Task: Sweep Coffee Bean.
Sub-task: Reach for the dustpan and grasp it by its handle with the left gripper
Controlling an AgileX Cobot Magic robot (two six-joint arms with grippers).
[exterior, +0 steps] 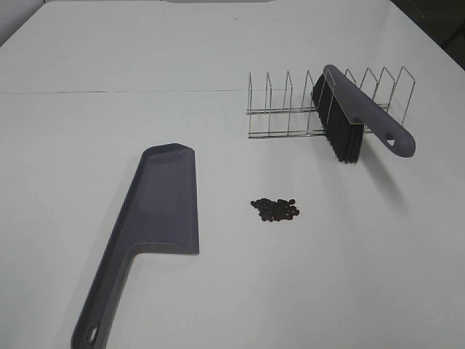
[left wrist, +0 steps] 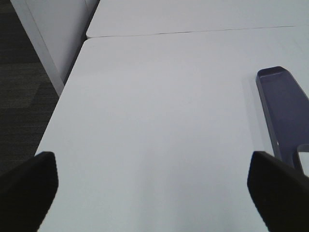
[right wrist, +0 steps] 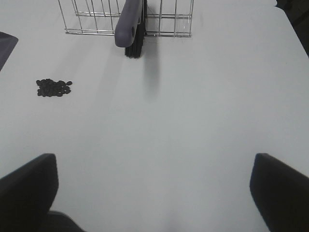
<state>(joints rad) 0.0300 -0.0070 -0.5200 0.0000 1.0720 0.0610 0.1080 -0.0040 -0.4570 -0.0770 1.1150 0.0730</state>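
Observation:
A small heap of dark coffee beans (exterior: 275, 209) lies on the white table, also in the right wrist view (right wrist: 53, 87). A grey-purple dustpan (exterior: 155, 225) lies flat to the left of the beans, handle toward the front; its pan shows in the left wrist view (left wrist: 285, 108). A grey-purple brush (exterior: 356, 116) with black bristles rests in a wire rack (exterior: 290, 105), also in the right wrist view (right wrist: 131, 24). My left gripper (left wrist: 154, 193) is open and empty over bare table. My right gripper (right wrist: 154, 193) is open and empty, short of the brush. Neither gripper shows in the exterior view.
The wire rack (right wrist: 96, 19) stands behind the beans at the back right. The table's left edge (left wrist: 58, 106) drops to a dark floor. A seam (exterior: 116, 91) crosses the table at the back.

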